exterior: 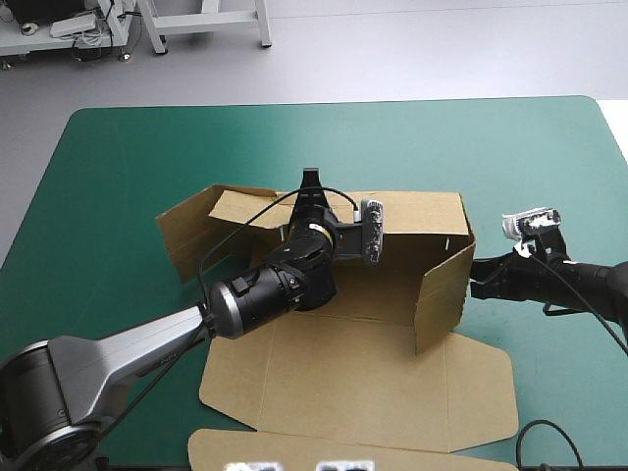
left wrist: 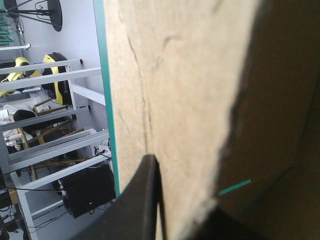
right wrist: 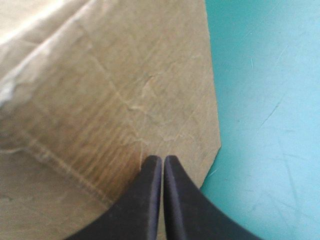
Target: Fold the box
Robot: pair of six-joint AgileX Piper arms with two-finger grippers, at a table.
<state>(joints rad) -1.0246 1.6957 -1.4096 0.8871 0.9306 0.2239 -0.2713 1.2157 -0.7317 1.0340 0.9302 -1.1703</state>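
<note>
While the left hand (exterior: pixel 311 181) pinches one box (exterior: pixel 353 368), the right hand (right wrist: pixel 163 160) is pressed together.

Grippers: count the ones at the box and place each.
2. The left gripper grips the box's far wall, board between its fingers. The right gripper, shut, is at the right wall's outer side. None hidden.

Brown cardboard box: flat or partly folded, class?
Partly folded: the brown cardboard box has its far and right walls raised; the near lid panel lies flat.
</note>
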